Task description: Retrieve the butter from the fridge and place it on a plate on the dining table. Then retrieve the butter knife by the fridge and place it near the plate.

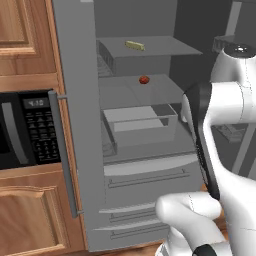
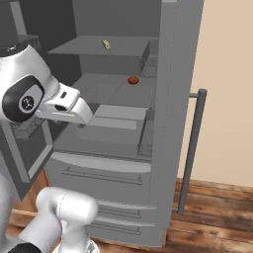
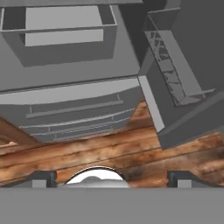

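The fridge point(image 1: 80, 125) stands with both doors swung open. On its upper shelf lies the butter point(image 1: 134, 45), a small pale-yellow stick, also seen from the other side point(image 2: 106, 44). My arm is raised in front of the fridge's right half, well below and short of the butter. In the hand view my gripper point(image 3: 111, 178) is open with nothing between its fingertips point(image 3: 43, 177), and it looks down at the fridge's lower drawers point(image 3: 70, 105) and the wood floor. The plate, the dining table and the butter knife are out of view.
A small round red item point(image 1: 144, 80) sits on the middle shelf, above a clear bin point(image 1: 140, 122). A black microwave point(image 1: 25, 130) is set in wooden cabinets left of the fridge. The open doors with long handles point(image 2: 190, 148) and door racks point(image 3: 175, 74) flank the interior.
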Available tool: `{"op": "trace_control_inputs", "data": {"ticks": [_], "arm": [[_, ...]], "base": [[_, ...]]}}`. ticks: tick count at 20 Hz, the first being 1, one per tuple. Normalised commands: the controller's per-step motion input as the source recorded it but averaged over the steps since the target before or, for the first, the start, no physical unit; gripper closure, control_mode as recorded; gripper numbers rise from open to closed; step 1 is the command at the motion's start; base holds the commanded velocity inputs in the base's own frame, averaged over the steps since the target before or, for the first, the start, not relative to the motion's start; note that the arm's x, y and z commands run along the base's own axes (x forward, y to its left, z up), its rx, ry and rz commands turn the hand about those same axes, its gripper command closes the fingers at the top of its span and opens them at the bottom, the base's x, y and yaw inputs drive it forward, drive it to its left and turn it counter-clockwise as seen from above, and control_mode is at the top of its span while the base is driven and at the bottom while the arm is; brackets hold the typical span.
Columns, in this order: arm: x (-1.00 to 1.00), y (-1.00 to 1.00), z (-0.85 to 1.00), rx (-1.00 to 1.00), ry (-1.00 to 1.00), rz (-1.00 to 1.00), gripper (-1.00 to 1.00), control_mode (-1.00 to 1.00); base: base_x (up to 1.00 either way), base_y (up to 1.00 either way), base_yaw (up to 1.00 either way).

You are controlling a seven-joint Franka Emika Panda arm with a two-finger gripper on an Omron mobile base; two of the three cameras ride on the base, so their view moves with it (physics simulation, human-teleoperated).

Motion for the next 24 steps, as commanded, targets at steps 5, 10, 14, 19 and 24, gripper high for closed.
{"op": "trace_control_inputs", "data": {"ticks": [5,10,14,19,24], "arm": [[-0.02,-0.12,-0.38,0.02,0.11,0.04,-1.00,-1.00],[-0.03,0.00,-0.54,0.00,0.15,0.20,-1.00,-1.00],[0.00,0.02,-0.38,0.00,0.14,0.16,-1.00,-1.00],[0.00,0.00,0.00,0.00,0.02,0.00,-1.00,-1.00],[0.18,-0.01,0.00,0.00,0.00,0.01,-1.00,-1.00]], "base": [[0.00,0.00,0.00],[0.00,0.00,0.00],[0.00,0.00,0.00],[0.00,0.00,0.00],[0.00,0.00,0.00]]}}
